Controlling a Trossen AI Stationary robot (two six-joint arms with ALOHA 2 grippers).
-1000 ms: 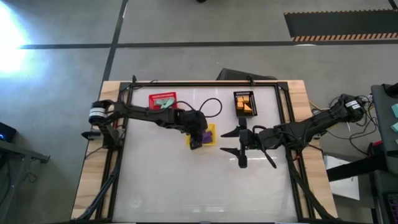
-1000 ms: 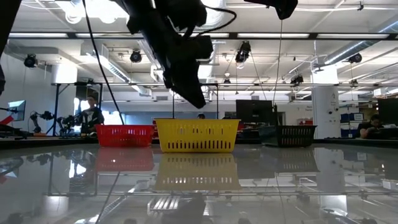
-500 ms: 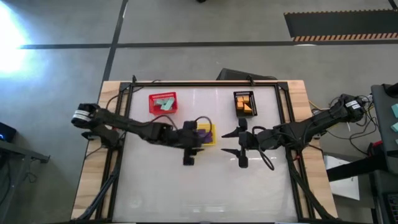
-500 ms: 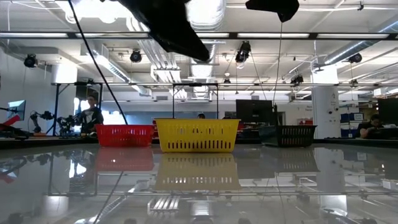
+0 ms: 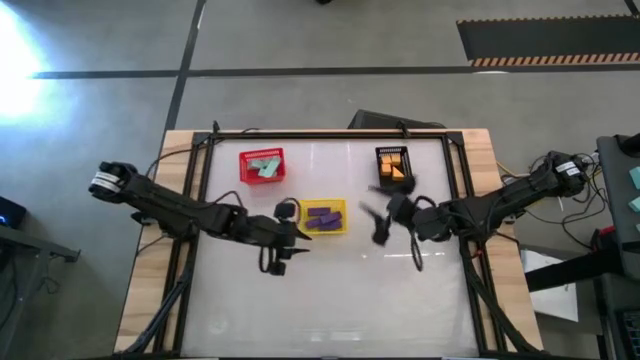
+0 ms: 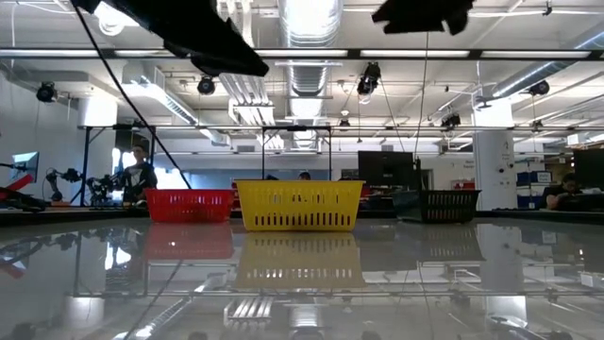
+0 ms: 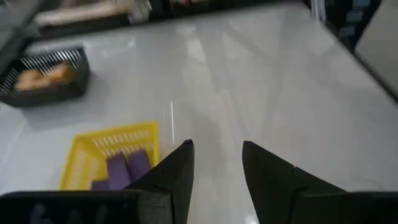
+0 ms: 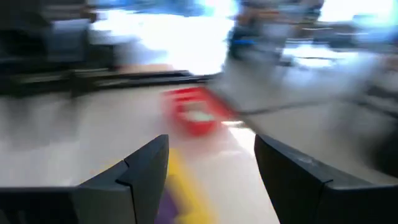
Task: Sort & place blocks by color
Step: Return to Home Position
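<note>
Dark, slim and jointed, both arms [image 5: 185, 210] wear a pale band [image 5: 102, 180] near the base and carry black cables [image 5: 285, 207]; the left gripper [image 7: 216, 144] and right gripper [image 8: 211, 142] end in tapered matte-black fingers [image 7: 177, 177].

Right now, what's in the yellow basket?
The yellow basket holds purple blocks, at least two side by side. Nothing orange or teal shows in it. Anything under them is hidden.

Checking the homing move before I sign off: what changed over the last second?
The left gripper, open and empty, pulled back from over the yellow basket toward its own side of the table. The right gripper, also open, turned and shifted, and is still moving fast. The red basket, the black basket, the yellow one and the blocks stayed put.
</note>
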